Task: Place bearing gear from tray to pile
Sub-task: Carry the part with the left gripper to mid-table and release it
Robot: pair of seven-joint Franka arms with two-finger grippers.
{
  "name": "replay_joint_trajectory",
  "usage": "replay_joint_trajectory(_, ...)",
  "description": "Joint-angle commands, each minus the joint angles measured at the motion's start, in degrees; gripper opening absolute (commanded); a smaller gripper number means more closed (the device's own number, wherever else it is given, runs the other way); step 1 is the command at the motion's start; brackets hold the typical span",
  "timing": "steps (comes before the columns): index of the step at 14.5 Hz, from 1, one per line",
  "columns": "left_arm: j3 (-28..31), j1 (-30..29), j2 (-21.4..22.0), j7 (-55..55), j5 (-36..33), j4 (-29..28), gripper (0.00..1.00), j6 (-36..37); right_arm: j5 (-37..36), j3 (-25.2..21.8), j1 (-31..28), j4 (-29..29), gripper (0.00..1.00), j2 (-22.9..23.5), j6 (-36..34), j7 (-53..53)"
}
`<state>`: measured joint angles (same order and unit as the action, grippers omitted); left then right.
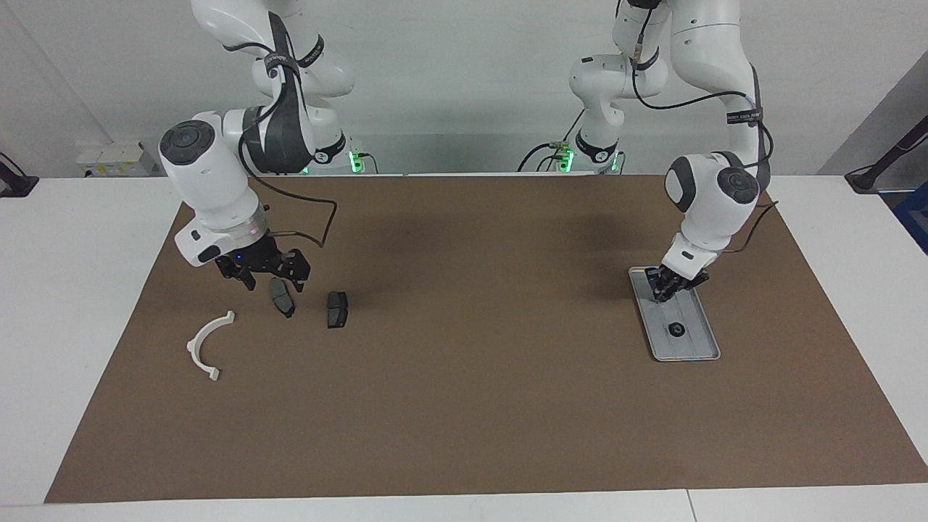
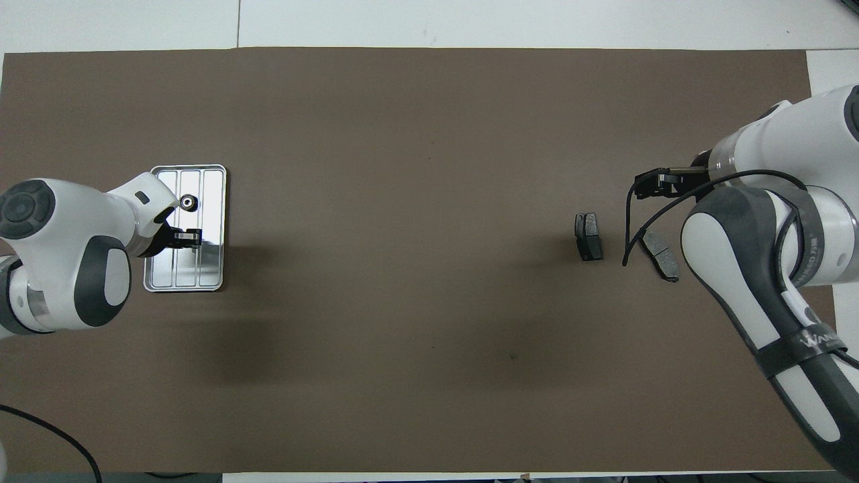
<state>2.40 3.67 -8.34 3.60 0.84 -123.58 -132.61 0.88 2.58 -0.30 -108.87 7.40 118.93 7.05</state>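
The silver tray (image 1: 694,346) (image 2: 201,276) lies toward the left arm's end of the table. One dark round bearing gear (image 1: 676,330) (image 2: 188,201) sits loose in the tray's half farther from the robots. My left gripper (image 1: 664,289) (image 2: 194,235) is down in the tray's nearer half, shut on a second small bearing gear that its fingers mostly hide. The pile lies toward the right arm's end: a white bracket (image 1: 206,344) and two brake pads (image 1: 283,300) (image 1: 337,309). My right gripper (image 1: 272,282) (image 2: 656,183) hangs open, well above the table near the pads.
A brown mat (image 1: 464,391) covers the table, with white table edges around it. In the overhead view the right arm (image 2: 751,248) hides the bracket and part of one brake pad (image 2: 661,255); the other pad (image 2: 589,237) shows whole.
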Motion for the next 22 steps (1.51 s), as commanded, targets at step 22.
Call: replay_joint_trajectory(22,-0.5,36.5,-13.5,-62.7,-9.1,12.4,0.00,-4.4,0.2,0.4,-0.5,-0.2,1.00,-0.2,0.9,0.6)
